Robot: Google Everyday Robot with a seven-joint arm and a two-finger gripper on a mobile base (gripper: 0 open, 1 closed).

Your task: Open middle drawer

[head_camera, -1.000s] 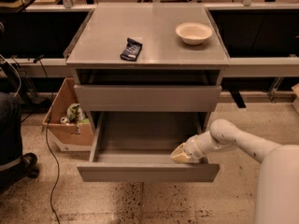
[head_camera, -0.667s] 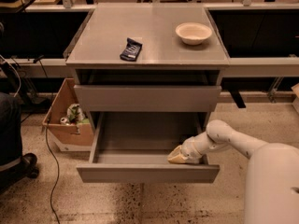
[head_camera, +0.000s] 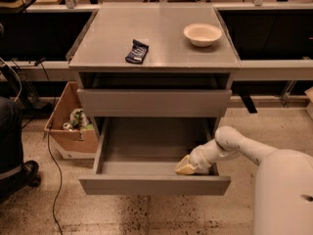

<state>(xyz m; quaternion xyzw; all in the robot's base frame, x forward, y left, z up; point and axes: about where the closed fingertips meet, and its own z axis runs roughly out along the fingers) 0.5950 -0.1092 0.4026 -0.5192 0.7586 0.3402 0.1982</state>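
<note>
The middle drawer (head_camera: 154, 185) is pulled well out of the grey cabinet, below a shut grey drawer front (head_camera: 154, 103). Its wide shallow grey inside shows and holds nothing but my gripper. My gripper (head_camera: 185, 166), with a pale yellowish tip, reaches down into the drawer at its front right corner, just behind the front panel. My white arm (head_camera: 234, 146) comes in from the lower right, over the drawer's right side wall. Anything below the open drawer is hidden by it.
On the cabinet top (head_camera: 161, 53) lie a dark packet (head_camera: 137, 51) and a white bowl (head_camera: 202, 34). An open cardboard box (head_camera: 68, 126) with items stands on the floor to the left. A cable (head_camera: 51, 165) runs across the floor there. A dark chair base (head_camera: 19, 175) sits at far left.
My gripper has shifted a little left and toward the drawer's front panel. The drawer front sits slightly lower in view, as if drawn out a bit more.
</note>
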